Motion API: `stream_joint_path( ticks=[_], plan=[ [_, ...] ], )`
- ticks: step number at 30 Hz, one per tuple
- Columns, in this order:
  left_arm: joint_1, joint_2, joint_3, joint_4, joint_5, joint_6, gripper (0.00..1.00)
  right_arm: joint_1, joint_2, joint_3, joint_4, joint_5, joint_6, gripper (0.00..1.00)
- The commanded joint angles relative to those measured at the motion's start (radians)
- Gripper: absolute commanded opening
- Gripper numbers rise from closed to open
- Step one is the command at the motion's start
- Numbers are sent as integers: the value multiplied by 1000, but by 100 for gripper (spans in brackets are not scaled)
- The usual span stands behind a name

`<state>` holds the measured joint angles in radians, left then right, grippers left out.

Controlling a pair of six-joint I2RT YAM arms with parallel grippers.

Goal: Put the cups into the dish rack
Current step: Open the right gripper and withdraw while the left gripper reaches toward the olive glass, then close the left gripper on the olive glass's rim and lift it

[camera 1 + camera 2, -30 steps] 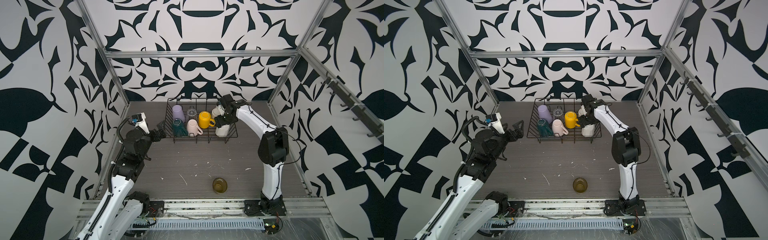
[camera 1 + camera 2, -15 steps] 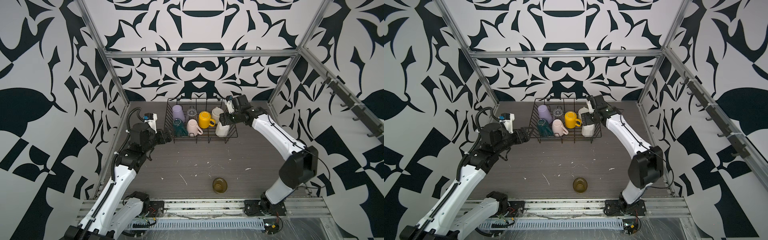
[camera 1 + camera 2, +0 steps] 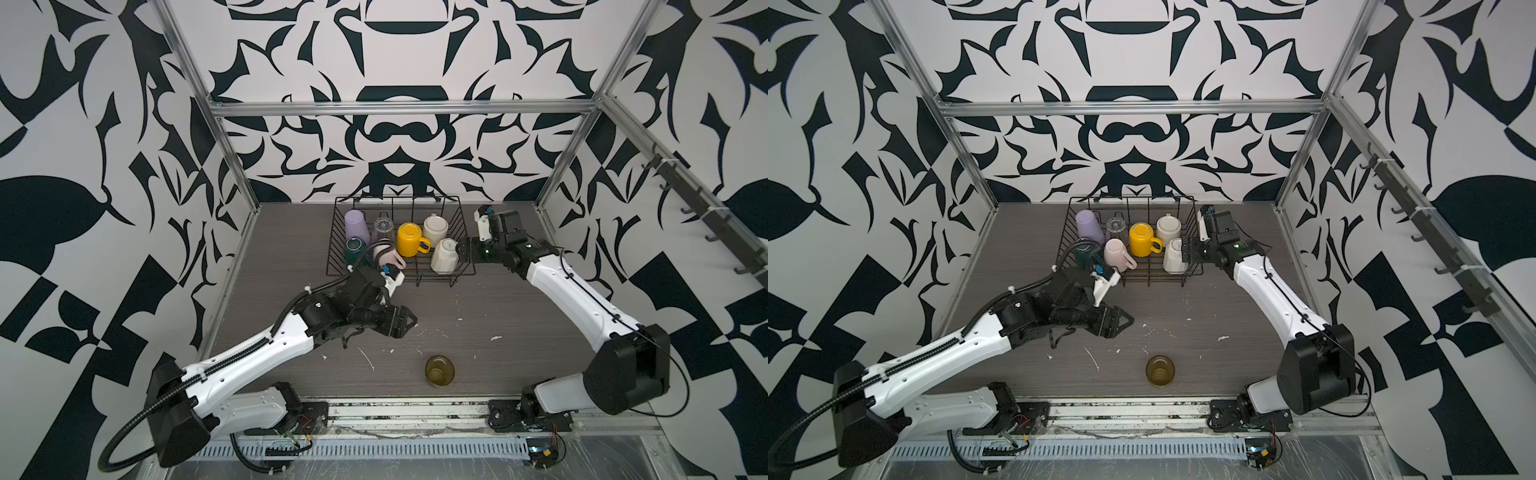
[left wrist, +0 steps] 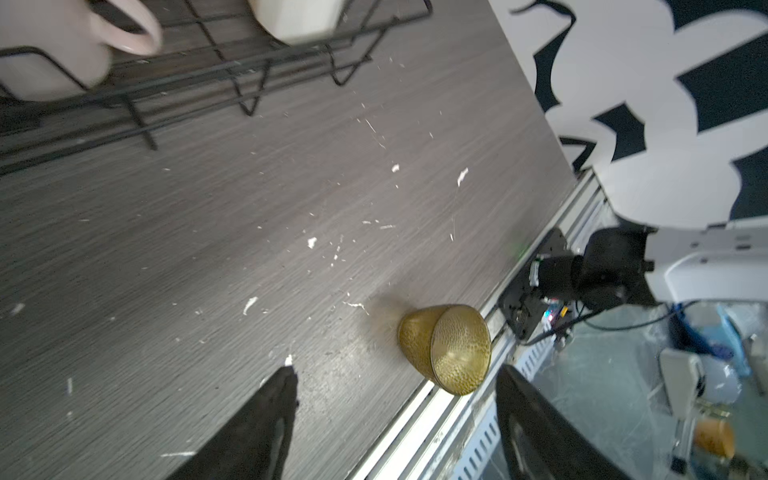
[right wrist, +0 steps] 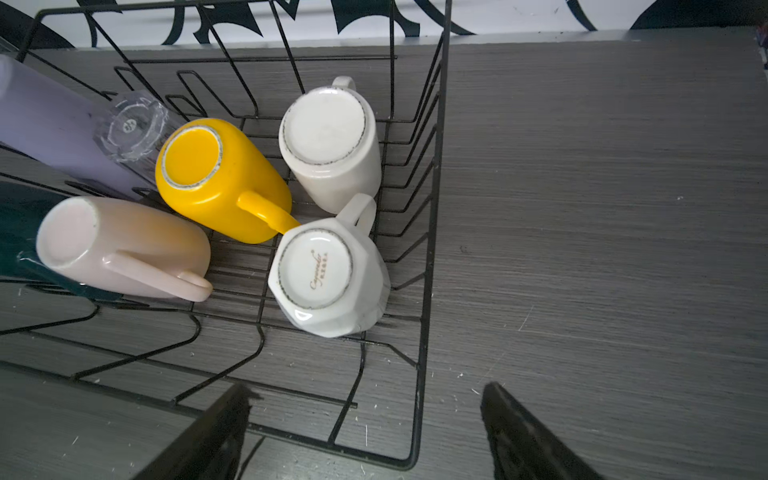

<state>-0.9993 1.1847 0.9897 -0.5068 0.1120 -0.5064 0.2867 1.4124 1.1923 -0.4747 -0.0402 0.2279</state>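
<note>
Setting: a grey wood-grain table is enclosed by black-and-white patterned walls.

Both top views: the dish rack is seen at the back of the table, and seven cups are contained in it. The lilac tumbler, clear glass, yellow mug and cream mug are set in the rear row. The dark green mug, pink mug and white faceted mug are set in the front row. The olive glass is found alone on the table near the front rail, well apart from the rack. The left gripper is seen over the table between rack and olive glass, touching neither. The right gripper is placed at the rack's right side, just beside the white faceted mug.

Left wrist view: the black fingers are spread wide and nothing is gripped. The olive glass is seen ahead of them, untouched.

Right wrist view: the fingers are spread wide and empty, one over the rack floor, the other outside its wire wall. The cups' bases are turned toward the camera.
</note>
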Motion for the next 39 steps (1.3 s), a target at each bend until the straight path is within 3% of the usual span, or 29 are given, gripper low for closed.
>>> stream_joint_path(
  ticks=[1,13,27,39],
  plan=[
    [-96,58,40,-94,-99,-16,77,-4,-51,-29,52,-23,26,89],
    [-320,263,109,-108,-197,-87,76,-26,-178,-175,77,-34,53,89],
    [-341,427,149,-94,-207,-153,71,-41,-289,-271,71,-35,54,89],
    [-341,501,171,-82,-224,-162,54,-46,-312,-307,87,-49,66,89]
  ],
)
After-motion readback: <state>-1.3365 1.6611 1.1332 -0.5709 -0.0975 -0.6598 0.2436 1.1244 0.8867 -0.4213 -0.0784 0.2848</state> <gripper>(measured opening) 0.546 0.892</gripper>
